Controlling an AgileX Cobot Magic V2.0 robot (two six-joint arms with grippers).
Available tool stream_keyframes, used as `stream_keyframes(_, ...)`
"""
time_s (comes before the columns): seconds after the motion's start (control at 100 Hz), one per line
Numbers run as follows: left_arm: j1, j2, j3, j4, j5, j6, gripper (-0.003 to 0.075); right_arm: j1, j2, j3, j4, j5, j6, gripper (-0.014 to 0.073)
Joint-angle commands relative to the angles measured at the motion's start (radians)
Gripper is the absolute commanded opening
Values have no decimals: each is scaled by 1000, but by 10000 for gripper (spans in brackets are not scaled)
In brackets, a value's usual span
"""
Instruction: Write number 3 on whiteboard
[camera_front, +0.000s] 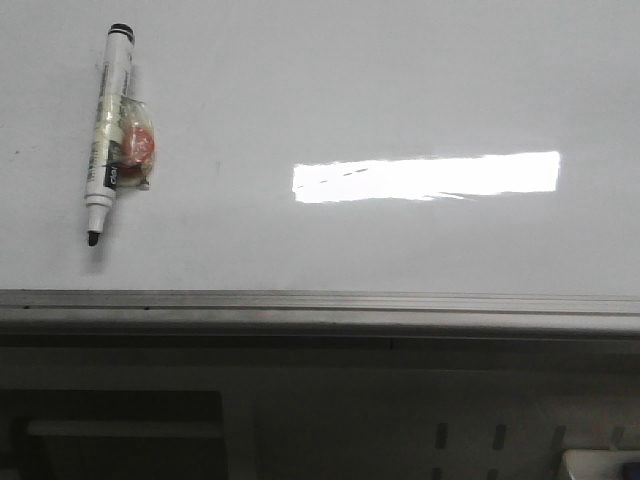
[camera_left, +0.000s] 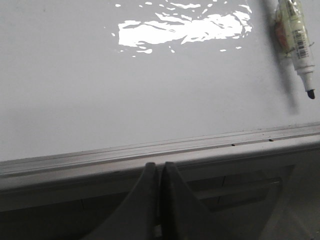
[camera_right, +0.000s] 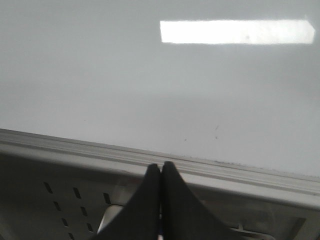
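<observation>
The whiteboard is a glossy white surface filling most of the front view, with a grey metal rail along its near edge. A white marker pen with a black cap and black tip lies on it at the left, with an orange-and-clear wrapped piece stuck to its side. No number 3 shows on the board in any view. My left gripper is shut on nothing, hovering just short of the rail, the marker well off to one side. My right gripper is also shut and empty by the rail.
A bright rectangular glare patch lies on the board's middle, with a few faint dark dashes in it. Below the rail is a dull grey slotted panel, also in the right wrist view. A pale object peeks in at the bottom right.
</observation>
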Motion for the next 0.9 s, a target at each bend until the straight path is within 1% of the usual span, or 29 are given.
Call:
stream_keyframes(0.0,3,-24,34,-8,-45,-10,-20,-4,-6,23,-16,-16,-4,-64)
stream_keyframes(0.89,3,-24,34,0,-49,-10,-20,-4,-6,23,-28,-26,-4,-64)
